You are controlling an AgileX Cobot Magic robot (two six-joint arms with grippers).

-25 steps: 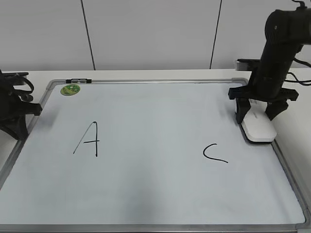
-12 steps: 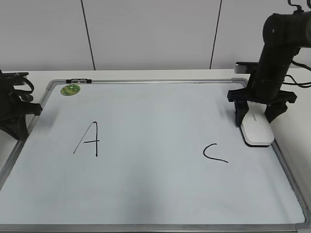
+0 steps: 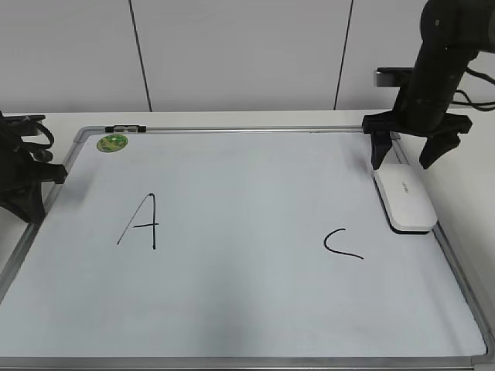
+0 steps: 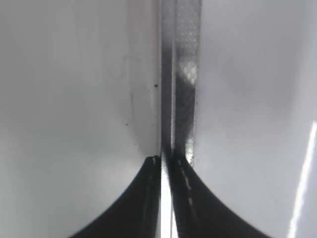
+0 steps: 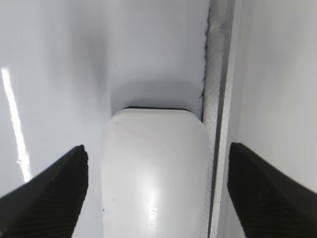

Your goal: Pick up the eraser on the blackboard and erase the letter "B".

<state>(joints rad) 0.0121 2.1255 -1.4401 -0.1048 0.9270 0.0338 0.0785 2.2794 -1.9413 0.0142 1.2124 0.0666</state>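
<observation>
Since a second ago, right gripper (image 3: 407, 158) has lifted off the eraser (image 3: 405, 200), jaws wide, empty. We note eraser flat on blackboard (image 3: 247, 309) by right frame; no "B" visible. Risk: regrasp nudges it overboard.

Robot lab bench or test room. Plain white panelled wall (image 3: 232, 54) with dark seams, white table (image 3: 472, 224), framed blackboard (image 3: 232, 128) laid flat on it, black robot arm (image 3: 441, 62) at right.
</observation>
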